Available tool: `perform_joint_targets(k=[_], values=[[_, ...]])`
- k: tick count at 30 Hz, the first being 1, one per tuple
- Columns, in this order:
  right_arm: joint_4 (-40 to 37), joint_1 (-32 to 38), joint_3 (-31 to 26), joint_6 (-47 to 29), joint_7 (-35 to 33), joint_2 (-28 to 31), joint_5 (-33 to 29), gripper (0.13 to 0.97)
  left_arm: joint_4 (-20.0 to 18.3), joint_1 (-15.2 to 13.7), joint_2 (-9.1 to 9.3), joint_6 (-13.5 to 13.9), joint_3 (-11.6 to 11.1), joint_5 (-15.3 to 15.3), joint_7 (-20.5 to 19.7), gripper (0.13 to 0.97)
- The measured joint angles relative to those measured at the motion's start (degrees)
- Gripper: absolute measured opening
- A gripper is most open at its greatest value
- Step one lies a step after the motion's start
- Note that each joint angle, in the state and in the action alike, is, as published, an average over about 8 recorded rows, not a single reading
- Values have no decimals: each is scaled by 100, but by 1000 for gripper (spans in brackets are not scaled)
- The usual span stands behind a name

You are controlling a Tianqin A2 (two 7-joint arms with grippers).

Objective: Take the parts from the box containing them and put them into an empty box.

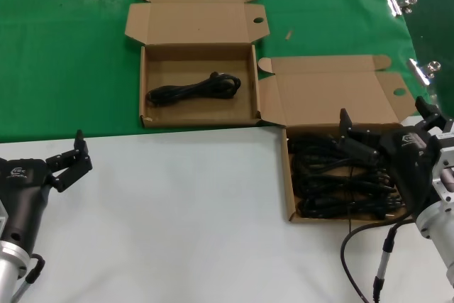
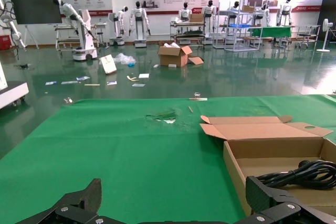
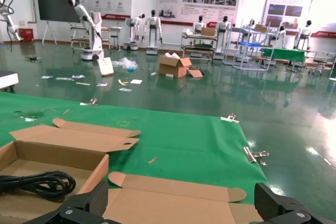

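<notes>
Head view: right pincer [image 1: 389,127], spread, hovers over cables [image 1: 333,182] in the box [image 1: 289,196] at the counter's right edge. Left pincer [image 1: 69,162], spread, waits near the left edge.

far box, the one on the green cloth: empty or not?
Not empty. The far box stands with its lid open and one coiled black cable lies on its floor; the rest of the floor is bare.
</notes>
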Motion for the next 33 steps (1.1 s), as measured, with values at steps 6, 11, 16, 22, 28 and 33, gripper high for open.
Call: perform_joint_targets(k=[6,11,16,22,28,33], values=[[0,0,0,0,0,0,0,966,0,0,0,0,0,0,0,966],[0,0,0,0,0,0,0,966,0,0,0,0,0,0,0,966],[0,0,0,0,0,0,0,966,0,0,0,0,0,0,0,966],[0,0,0,0,0,0,0,966,0,0,0,0,0,0,0,966],[0,0,0,0,0,0,0,966,0,0,0,0,0,0,0,966],[0,0,0,0,0,0,0,966,0,0,0,0,0,0,0,966]])
